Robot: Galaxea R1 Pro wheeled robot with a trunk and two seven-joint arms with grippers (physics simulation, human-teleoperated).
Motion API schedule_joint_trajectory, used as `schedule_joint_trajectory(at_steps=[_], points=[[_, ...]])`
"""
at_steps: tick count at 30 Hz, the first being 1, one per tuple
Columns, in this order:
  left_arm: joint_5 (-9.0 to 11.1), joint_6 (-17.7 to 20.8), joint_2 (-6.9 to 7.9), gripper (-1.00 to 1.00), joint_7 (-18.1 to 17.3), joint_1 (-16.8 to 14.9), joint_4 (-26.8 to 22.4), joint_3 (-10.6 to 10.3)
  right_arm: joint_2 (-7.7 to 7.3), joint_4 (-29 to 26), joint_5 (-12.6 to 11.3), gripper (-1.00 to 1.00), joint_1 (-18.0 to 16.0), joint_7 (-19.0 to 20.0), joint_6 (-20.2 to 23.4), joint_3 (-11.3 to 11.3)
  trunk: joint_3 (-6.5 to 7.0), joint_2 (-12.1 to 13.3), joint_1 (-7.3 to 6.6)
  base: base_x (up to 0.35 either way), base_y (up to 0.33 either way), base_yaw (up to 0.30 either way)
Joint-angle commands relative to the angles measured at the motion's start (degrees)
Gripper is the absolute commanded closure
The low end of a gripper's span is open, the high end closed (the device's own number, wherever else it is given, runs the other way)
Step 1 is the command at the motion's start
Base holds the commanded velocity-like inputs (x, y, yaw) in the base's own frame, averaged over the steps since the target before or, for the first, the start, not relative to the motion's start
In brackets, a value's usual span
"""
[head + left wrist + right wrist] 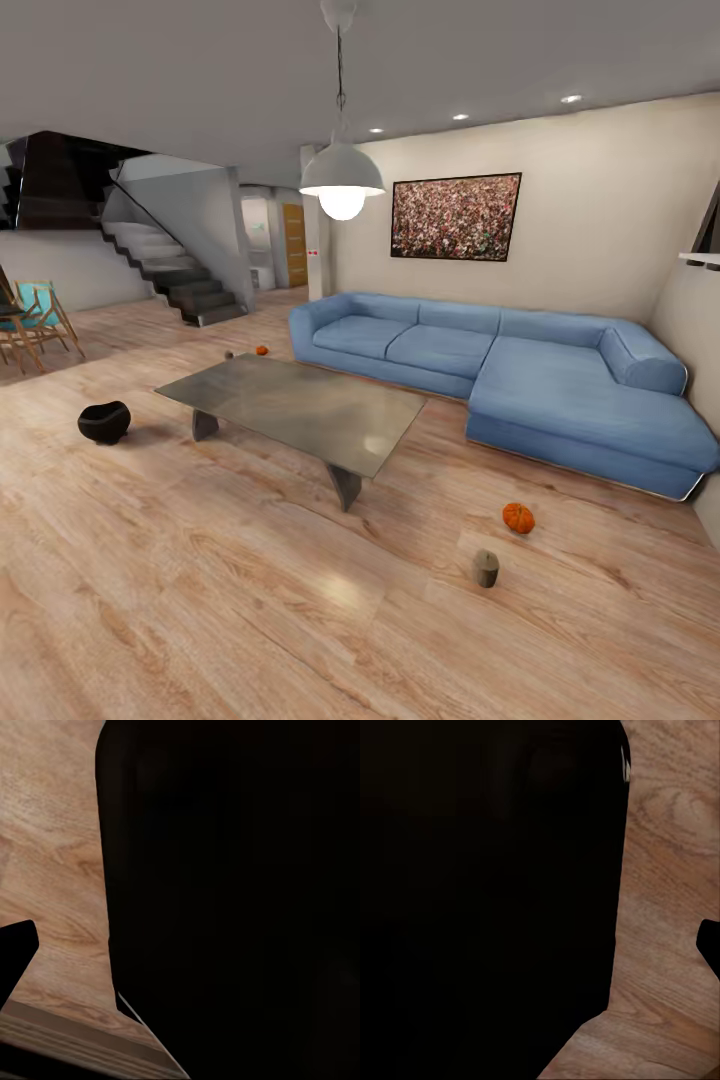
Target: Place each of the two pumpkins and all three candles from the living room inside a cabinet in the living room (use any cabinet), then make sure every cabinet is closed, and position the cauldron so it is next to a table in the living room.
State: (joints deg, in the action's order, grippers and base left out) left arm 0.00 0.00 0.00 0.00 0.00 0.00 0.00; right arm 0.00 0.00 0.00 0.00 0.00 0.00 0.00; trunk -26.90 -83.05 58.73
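Head view gives you the whole living room: the grey coffee table stands mid-floor in front of the blue sectional sofa, and the task's things lie scattered around it on the wooden floor. Nearest you, one pumpkin sits between the table and the sofa's near end, with a grey-brown candle just beside it. A second pumpkin lies past the table's far corner, with a small dark thing near it that may be another candle; it is too small to tell. The black cauldron rests on the floor near the table's left end, apart from it.

Both wrist views look at floorboards past a large black shape, so you cannot tell how your grippers stand or whether they hold anything.

By my reading, you are at the collecting step with nothing stowed yet. Your next move calls for driving toward the near pumpkin and candle, then lowering an arm to floor level.
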Motion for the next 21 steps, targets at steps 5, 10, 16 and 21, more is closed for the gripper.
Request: schedule_joint_trajectory(at_steps=[5, 10, 16, 21], points=[[-0.1, -1.0, 0.37, -1.00, -0.3, -0.6, -0.6, 0.1, 0.12, 0.0, -0.2, -1.00, -0.1, -0.3, 0.4, -0.1, -0.03, 0.0, 0.00, 0.000, 0.000, 0.000], [-0.1, -1.0, 0.37, -1.00, -0.3, -0.6, -0.6, 0.1, 0.12, 0.0, -0.2, -1.00, -0.1, -0.3, 0.4, -0.1, -0.03, 0.0, 0.00, 0.000, 0.000, 0.000], [-0.1, -1.0, 0.37, -1.00, -0.3, -0.6, -0.6, 0.1, 0.12, 0.0, -0.2, -1.00, -0.1, -0.3, 0.4, -0.1, -0.03, 0.0, 0.00, 0.000, 0.000, 0.000], [-0.1, -1.4, 0.32, -1.00, -0.2, -0.6, -0.7, -0.1, 0.31, -0.1, 0.0, -1.00, -0.1, -0.1, 0.5, -0.1, -0.07, 0.0, 0.00, 0.021, -0.019, 0.000]])
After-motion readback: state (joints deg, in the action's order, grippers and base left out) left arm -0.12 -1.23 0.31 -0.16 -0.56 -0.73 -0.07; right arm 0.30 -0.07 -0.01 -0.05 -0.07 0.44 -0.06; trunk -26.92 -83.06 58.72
